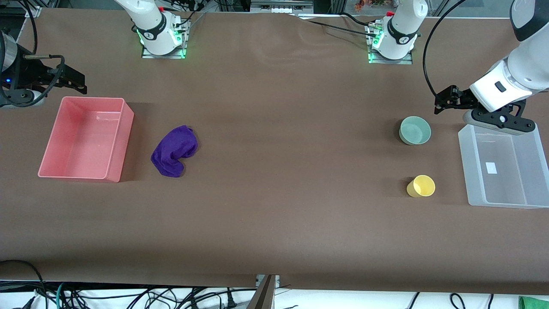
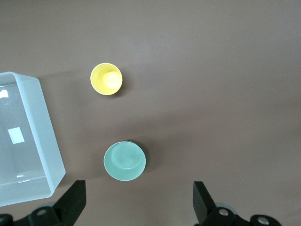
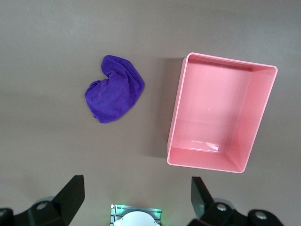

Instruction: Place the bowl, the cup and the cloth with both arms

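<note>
The sage-green bowl (image 1: pixel 415 130) stands upright on the table toward the left arm's end; it also shows in the left wrist view (image 2: pixel 124 161). The yellow cup (image 1: pixel 421 186) stands nearer the front camera than the bowl, and also shows in the left wrist view (image 2: pixel 106 79). The purple cloth (image 1: pixel 174 150) lies bunched beside the pink bin, and also shows in the right wrist view (image 3: pixel 114 94). My left gripper (image 1: pixel 499 121) (image 2: pixel 137 207) hangs open and empty over the clear bin's edge. My right gripper (image 1: pixel 19 98) (image 3: pixel 136 200) hangs open and empty high beside the pink bin.
An empty pink bin (image 1: pixel 116 141) (image 3: pixel 175 117) stands at the right arm's end. An empty clear bin (image 1: pixel 469 163) (image 2: pixel 49 136) stands at the left arm's end, beside the bowl and cup. The arm bases (image 1: pixel 161 36) stand along the table's edge farthest from the front camera.
</note>
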Controlling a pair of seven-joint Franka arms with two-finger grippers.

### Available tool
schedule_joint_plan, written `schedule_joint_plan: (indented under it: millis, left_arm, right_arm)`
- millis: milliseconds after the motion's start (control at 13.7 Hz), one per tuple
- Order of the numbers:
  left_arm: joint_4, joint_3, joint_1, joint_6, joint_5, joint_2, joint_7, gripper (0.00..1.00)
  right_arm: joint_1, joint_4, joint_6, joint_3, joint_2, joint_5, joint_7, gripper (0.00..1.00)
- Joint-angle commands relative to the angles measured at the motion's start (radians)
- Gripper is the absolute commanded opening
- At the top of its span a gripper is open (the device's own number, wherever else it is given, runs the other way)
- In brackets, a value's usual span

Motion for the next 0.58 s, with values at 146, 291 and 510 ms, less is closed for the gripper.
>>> schedule_joint_plan:
  millis: [146,291,510]
  left_arm:
    - [0.031,-0.006,0.001,-0.022,0.003,0.013,-0.012,1.0]
    - [0.031,-0.006,0.001,-0.022,0.003,0.013,-0.012,1.0]
    - [0.031,-0.005,0.001,-0.023,0.003,0.011,-0.012,1.0]
  right_arm:
    - [-0.023,0.023,-0.005,0.014,0.01,0.012,-0.01,1.0]
    - [-0.025,0.023,-0.003,0.013,0.009,0.015,-0.011,1.0]
    - [-0.026,0.023,-0.005,0.008,0.01,0.015,-0.01,1.0]
